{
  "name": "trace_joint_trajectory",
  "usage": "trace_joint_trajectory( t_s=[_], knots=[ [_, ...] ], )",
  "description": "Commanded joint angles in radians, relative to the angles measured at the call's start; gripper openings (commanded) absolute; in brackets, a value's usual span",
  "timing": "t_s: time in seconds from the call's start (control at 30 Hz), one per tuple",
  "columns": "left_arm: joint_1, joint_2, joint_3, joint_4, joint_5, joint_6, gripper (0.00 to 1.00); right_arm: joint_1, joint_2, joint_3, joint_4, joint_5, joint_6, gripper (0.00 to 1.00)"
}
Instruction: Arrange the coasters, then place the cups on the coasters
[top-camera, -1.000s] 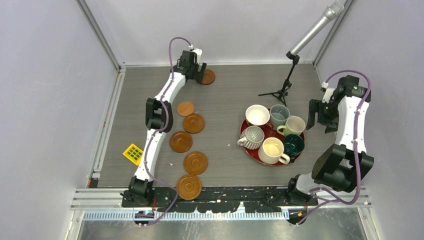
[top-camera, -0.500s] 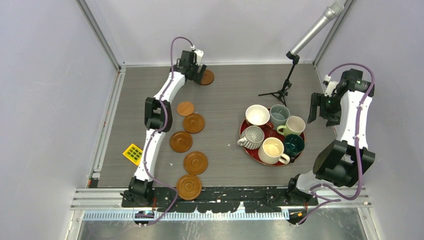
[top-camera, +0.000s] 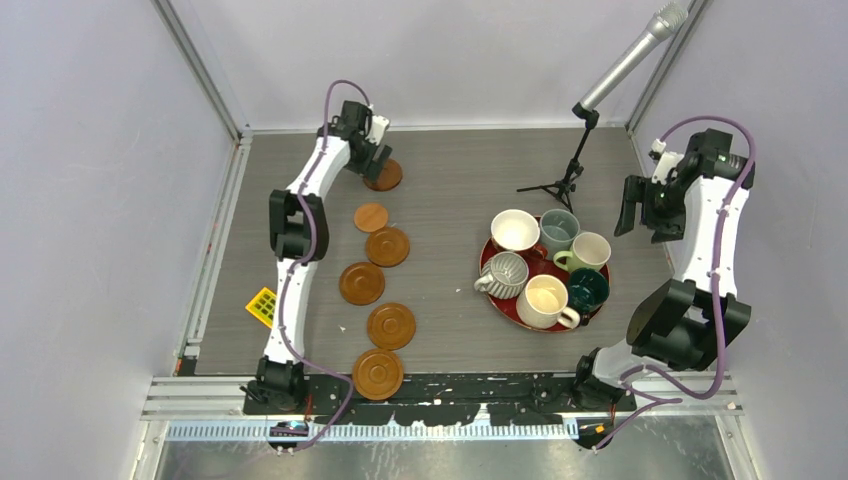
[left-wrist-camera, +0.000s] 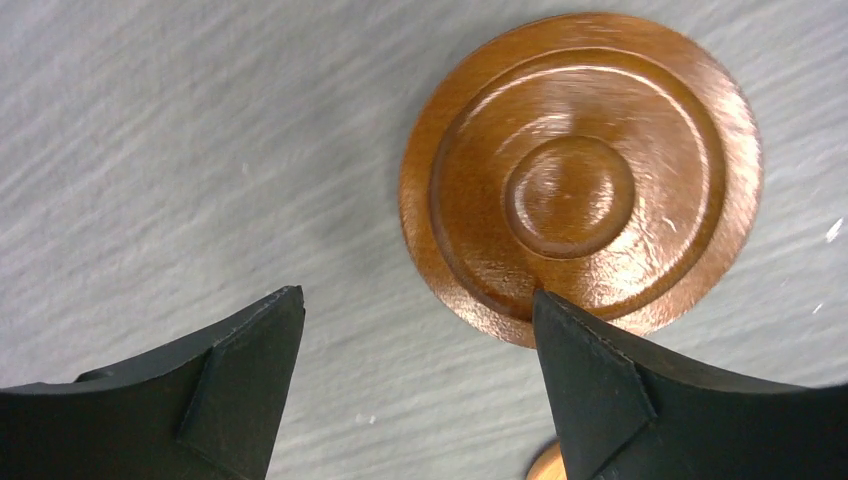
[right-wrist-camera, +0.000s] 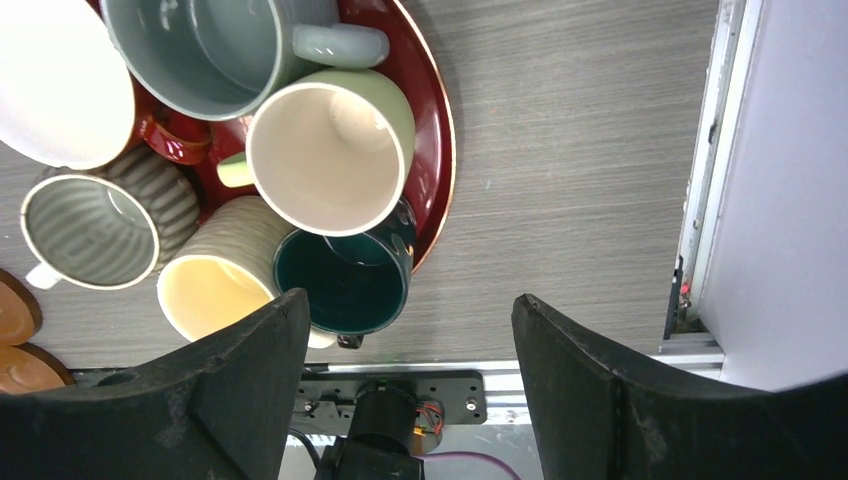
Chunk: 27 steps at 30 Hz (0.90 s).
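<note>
A row of brown coasters lies left of centre, from the front one (top-camera: 378, 373) up to a paler disc (top-camera: 371, 217). One more coaster (top-camera: 385, 175) (left-wrist-camera: 580, 170) lies behind them. My left gripper (top-camera: 372, 160) (left-wrist-camera: 415, 300) is open just beside it, its right finger overlapping the disc's near edge. Several cups crowd the red tray (top-camera: 487, 250) (right-wrist-camera: 435, 150): white (top-camera: 515, 230), grey-blue (right-wrist-camera: 200, 50), pale green (right-wrist-camera: 325, 155), dark teal (right-wrist-camera: 345, 280), cream (right-wrist-camera: 215, 290) and ribbed grey (right-wrist-camera: 95, 235). My right gripper (top-camera: 645, 222) (right-wrist-camera: 408, 302) hangs open and empty, above the table right of the tray.
A microphone on a small tripod (top-camera: 565, 182) stands behind the tray. A yellow gridded block (top-camera: 262, 305) lies at the left, partly under my left arm. Walls and metal rails (right-wrist-camera: 705, 170) close in the table on both sides.
The left arm swung left and toward the front, and the far coaster shifted with it, closer to the row. The right gripper drifted slightly back.
</note>
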Motion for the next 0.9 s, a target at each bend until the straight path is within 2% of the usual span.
trace_joint_trajectory(
  t_s=[0.0,0.17,0.53,0.7,0.87],
  knots=[
    [0.074,-0.029,-0.069,-0.280,0.002,0.058,0.85,0.003,0.017,0.069,0.004,-0.063,0.002,0.79],
    [0.163,-0.156,-0.275,-0.268,0.049,0.088,0.81,0.016,-0.024,0.068,0.072,-0.140,0.018,0.84],
    [0.357,-0.402,-0.737,-0.190,0.039,0.171,0.75,0.112,-0.071,0.042,0.163,-0.202,0.046,0.85],
    [0.434,-0.479,-0.851,-0.168,0.040,0.210,0.74,0.198,-0.091,0.013,0.202,-0.202,0.050,0.85],
    [0.454,-0.523,-0.879,-0.160,0.061,0.230,0.74,0.257,-0.092,0.008,0.254,-0.210,0.077,0.85]
  ],
)
